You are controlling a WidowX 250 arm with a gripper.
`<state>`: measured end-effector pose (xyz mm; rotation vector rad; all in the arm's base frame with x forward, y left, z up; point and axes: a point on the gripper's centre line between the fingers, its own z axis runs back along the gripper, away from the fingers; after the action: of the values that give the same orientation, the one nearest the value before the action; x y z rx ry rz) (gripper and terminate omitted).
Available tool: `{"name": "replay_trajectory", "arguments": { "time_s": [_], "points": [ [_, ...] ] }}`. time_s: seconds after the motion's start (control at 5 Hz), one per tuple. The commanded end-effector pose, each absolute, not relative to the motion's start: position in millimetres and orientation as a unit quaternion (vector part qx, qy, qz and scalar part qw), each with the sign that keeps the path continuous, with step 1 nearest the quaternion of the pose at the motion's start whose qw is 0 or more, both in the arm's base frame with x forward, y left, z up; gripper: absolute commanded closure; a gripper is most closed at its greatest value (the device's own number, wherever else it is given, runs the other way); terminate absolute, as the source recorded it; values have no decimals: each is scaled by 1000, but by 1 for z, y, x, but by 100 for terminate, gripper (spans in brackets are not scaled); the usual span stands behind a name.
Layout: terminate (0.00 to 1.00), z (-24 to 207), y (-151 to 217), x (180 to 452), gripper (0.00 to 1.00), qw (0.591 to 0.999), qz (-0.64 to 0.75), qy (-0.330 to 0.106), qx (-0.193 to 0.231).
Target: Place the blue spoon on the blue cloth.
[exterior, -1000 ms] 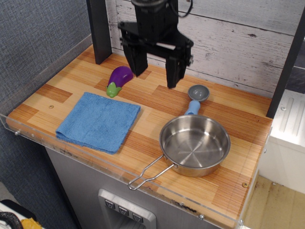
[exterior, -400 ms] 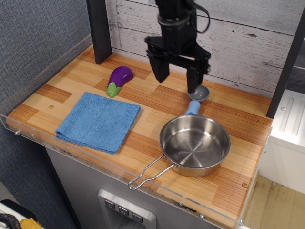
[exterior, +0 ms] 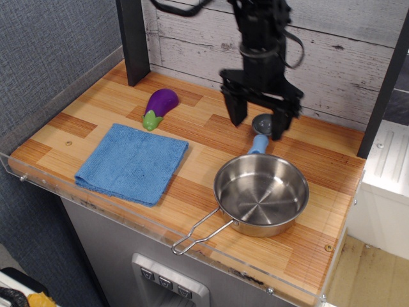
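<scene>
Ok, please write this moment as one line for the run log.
phase: approach | gripper: open, over the spoon | spoon: on table beside the pan, not grasped | cloth: bare | eggplant: behind cloth

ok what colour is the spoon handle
Light blue, with a grey bowl; the spoon shows in the observation.image view, beside the pan.

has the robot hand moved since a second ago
Yes. The open black robot hand has shifted right along the back wall, from beside the purple toy eggplant to over the grey bowl of the blue-handled spoon, behind the steel pan.
</scene>
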<state>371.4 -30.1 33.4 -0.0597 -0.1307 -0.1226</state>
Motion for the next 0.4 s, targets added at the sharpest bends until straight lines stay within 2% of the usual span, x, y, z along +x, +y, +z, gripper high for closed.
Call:
{"name": "replay_trajectory", "arguments": {
  "time_s": [0.0,0.2],
  "points": [
    [0,29,-47,382,0,995,-59,-75,-24],
    [0,19,-47,378,0,996,-61,-61,-17]
  ]
}}
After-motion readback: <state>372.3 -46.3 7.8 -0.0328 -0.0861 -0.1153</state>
